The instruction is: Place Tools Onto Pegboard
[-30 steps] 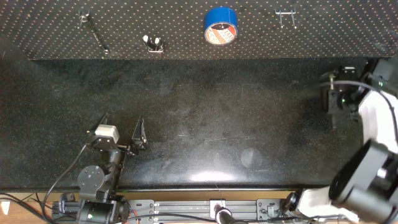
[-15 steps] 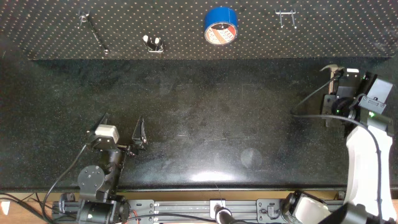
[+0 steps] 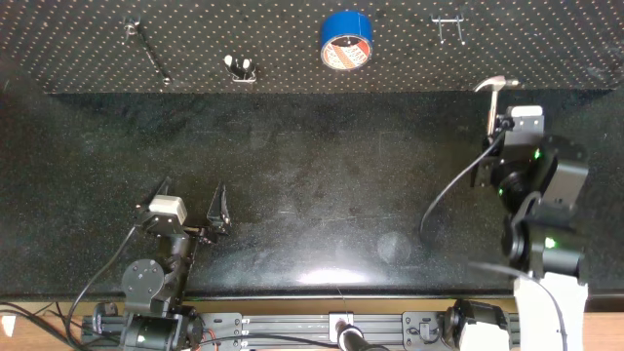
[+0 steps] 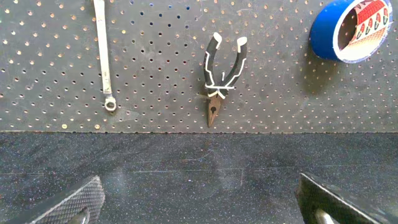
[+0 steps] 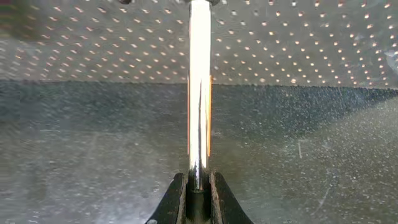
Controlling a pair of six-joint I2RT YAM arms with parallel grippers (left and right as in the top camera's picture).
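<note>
A hammer [image 3: 493, 90] with a shiny metal shaft [image 5: 199, 81] is held in my right gripper [image 5: 198, 194], which is shut on its handle end. Its head lies at the bottom edge of the black pegboard [image 3: 292, 39], right of centre, below a bare double hook [image 3: 448, 27]. On the board hang a wrench [image 4: 103, 56], black pliers [image 4: 221, 68] and a blue tape roll [image 4: 348, 28]. My left gripper [image 3: 192, 200] stands open at the lower left of the table, holding nothing and facing the board from well back.
The dark speckled table [image 3: 322, 185] stretches bare between the two arms. The right arm's cable [image 3: 448, 195] loops over the table. The board's far right stretch [image 3: 556, 39] has no tools on it.
The right arm has swung in from the right edge toward the middle, carrying the hammer leftward and up to the pegboard's bottom edge. The left arm has not moved.
</note>
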